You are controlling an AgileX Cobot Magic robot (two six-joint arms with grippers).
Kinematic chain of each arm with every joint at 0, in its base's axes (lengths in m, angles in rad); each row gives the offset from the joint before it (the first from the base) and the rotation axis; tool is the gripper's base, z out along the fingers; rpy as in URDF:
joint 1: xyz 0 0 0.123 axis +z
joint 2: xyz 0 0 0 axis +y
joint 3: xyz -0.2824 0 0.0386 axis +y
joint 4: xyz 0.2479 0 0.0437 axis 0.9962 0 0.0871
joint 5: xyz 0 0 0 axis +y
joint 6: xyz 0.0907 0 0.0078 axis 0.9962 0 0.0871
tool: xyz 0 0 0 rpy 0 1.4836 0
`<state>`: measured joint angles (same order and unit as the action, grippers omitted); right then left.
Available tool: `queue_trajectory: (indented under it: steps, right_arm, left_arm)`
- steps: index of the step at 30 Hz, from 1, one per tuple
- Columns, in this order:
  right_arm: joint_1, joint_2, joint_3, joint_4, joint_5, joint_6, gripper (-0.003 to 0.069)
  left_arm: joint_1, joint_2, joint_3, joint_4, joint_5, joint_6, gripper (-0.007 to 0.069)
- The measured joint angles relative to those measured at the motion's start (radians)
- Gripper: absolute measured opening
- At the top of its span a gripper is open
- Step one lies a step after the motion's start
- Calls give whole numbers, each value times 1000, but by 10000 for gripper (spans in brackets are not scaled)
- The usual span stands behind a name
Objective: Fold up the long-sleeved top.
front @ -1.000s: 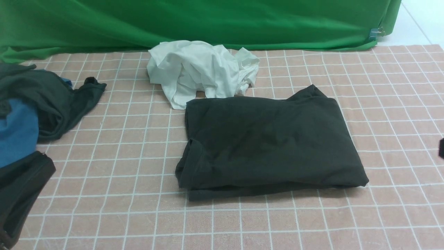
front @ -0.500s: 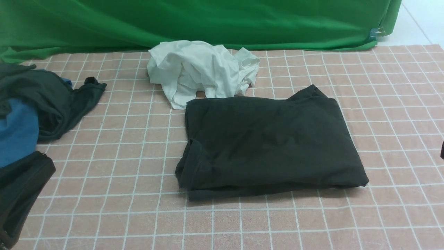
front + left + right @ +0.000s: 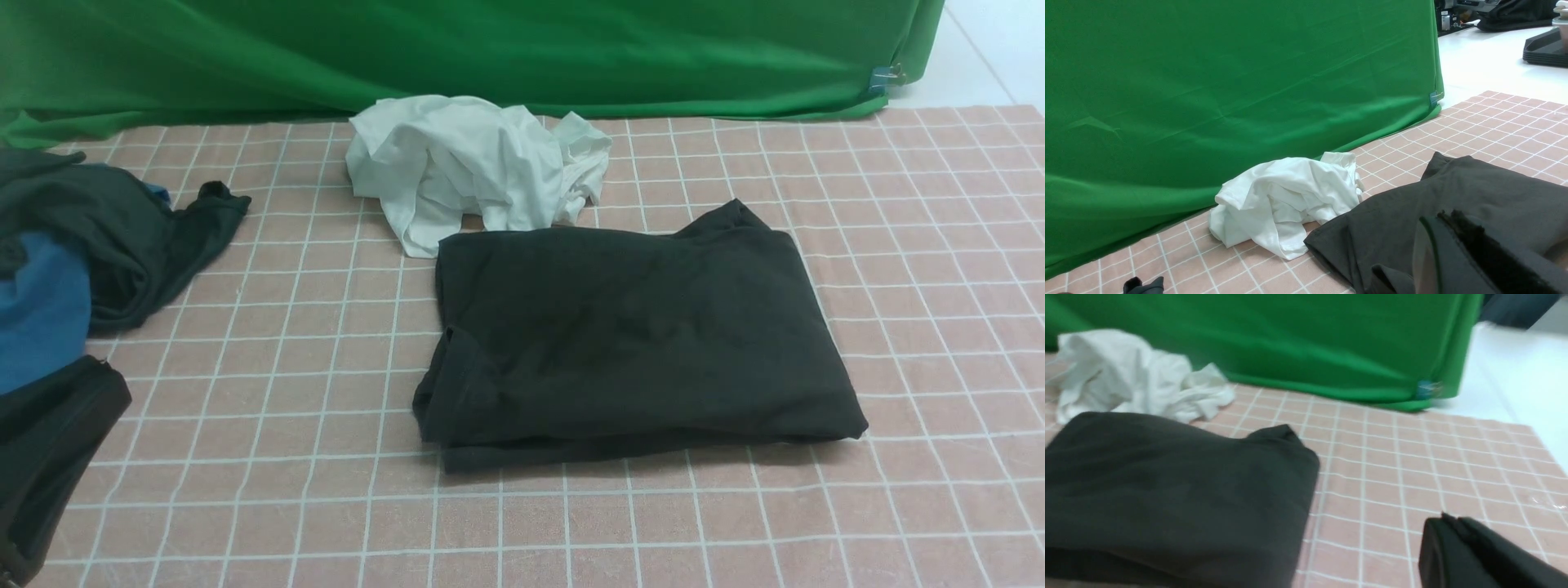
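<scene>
green backdrop (image 3: pixel 490 49) hung behind the pink checked cloth (image 3: pixel 898 245). the long-sleeved top (image 3: pixel 629 327) lay folded at its centre, beside a white garment (image 3: pixel 465 163). left gripper (image 3: pixel 1453 228) and right gripper (image 3: pixel 1447 531) had fingers pressed together, holding nothing.

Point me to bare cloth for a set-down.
Free: the checked cloth right of the folded long-sleeved top, and the strip in front of it. Crowded: the dark and blue pile at left, the white garment behind the top.
</scene>
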<state>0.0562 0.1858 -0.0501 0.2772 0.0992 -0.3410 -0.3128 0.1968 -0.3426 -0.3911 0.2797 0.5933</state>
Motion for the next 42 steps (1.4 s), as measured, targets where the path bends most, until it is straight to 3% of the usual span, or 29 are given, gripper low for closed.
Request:
queue_trajectory:
  steps: [12, 42]
  right_arm:
    - [-3, -183, 56, -21, 158, 32, 32]
    - [-3, -184, 56, -21, 164, 38, 99]
  left_arm:
    - [0, 0, 0, 0, 16, 0, 20]
    - [26, 0, 28, 21, -27, -18, 20]
